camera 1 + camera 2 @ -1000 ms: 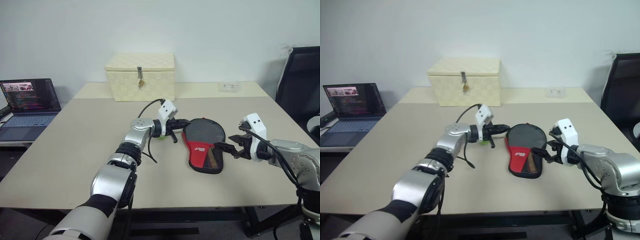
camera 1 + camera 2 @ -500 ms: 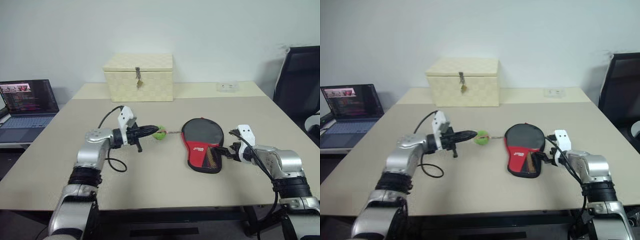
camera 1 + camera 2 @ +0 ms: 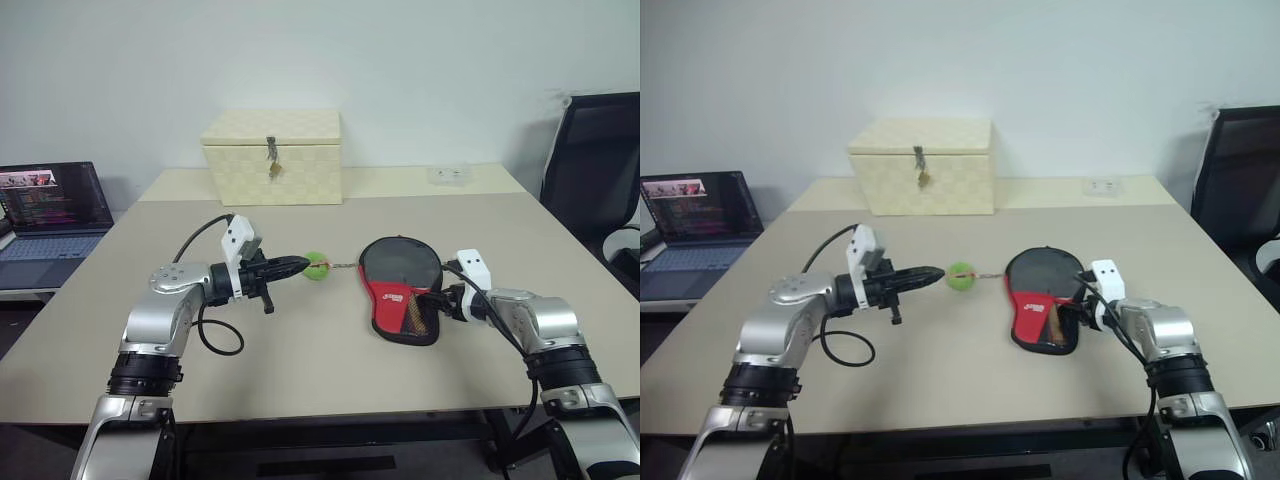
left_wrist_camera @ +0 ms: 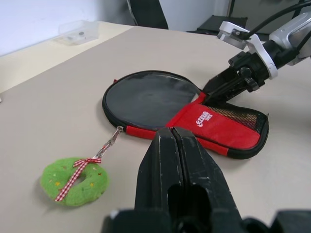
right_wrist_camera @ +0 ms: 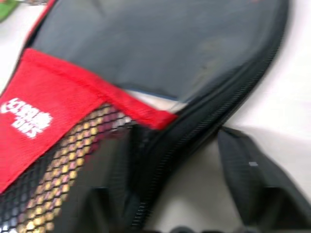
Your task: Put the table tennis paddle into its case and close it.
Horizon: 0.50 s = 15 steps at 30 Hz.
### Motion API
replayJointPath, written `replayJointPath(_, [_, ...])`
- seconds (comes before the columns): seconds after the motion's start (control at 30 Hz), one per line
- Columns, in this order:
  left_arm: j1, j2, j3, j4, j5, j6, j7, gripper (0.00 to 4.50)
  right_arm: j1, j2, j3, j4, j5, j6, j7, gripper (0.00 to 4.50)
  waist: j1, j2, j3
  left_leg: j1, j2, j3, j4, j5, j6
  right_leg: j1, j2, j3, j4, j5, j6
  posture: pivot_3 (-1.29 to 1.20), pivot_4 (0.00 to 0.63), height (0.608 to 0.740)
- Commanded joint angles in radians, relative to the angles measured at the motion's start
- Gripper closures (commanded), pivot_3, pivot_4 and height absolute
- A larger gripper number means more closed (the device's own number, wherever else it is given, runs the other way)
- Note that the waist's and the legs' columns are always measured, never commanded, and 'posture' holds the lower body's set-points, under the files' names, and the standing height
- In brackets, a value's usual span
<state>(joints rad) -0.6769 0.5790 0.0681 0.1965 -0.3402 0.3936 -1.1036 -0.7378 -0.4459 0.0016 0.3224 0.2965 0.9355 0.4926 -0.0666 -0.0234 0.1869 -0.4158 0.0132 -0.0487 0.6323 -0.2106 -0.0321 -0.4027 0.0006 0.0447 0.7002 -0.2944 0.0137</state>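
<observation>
The case [image 3: 402, 299] lies flat on the worktop [image 3: 300, 360] at centre-right of the frame, long axis running toward the lower right. The right tool [image 3: 436, 301] straddles its near edge, jaws parted; the left tool [image 3: 292, 265], clenched and empty, points at it from frame left.

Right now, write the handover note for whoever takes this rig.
Left gripper: shut, holding nothing, beside the green wreath zipper charm.
Right gripper: at the right edge of the case, one finger over that edge, one outside on the table; a grip cannot be confirmed.
The case lies flat mid-table, its charm stretched toward the left gripper. The paddle seems to be inside; something pale shows through the mesh pocket.
Done: paddle apparently in.
Left: confirm the zip is fully closed; the right wrist view hints at a gap.
</observation>
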Motion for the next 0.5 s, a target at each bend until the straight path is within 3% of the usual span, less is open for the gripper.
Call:
replayJointPath(0.03, [0.006, 0.029, 0.017, -0.051, -0.029, 0.010, -0.004, 4.50, -0.018, 0.040, 0.033, 0.054, -0.004, 0.008, 0.031, 2.90, -0.004, -0.001, 0.000, 0.000, 0.000, 0.000, 0.000, 0.000, 0.000, 0.000, 0.000, 0.000, 0.000, 0.000, 0.000, 0.00, 0.150, 0.740])
replayJointPath(0.23, [0.061, 0.070, 0.026, -0.135, -0.108, 0.090, -0.058, 4.50, -0.072, 0.085, 0.032, 0.063, 0.035, 0.050, 0.110, 4.49, -0.022, -0.001, -0.001, 0.002, 0.000, 0.000, 0.000, 0.000, 0.000, 0.000, 0.000, 0.001, 0.001, 0.001, -0.001, 0.00, 0.150, 0.740])
replayJointPath(0.5, [0.135, 0.107, 0.032, -0.293, -0.187, 0.191, -0.039, 4.50, -0.021, 0.175, 0.016, -0.143, 0.068, 0.173, 0.072, 4.49, -0.025, -0.001, -0.001, 0.001, 0.002, -0.002, -0.003, 0.000, 0.000, -0.002, 0.002, 0.001, 0.001, 0.000, -0.002, 0.00, 0.150, 0.740])
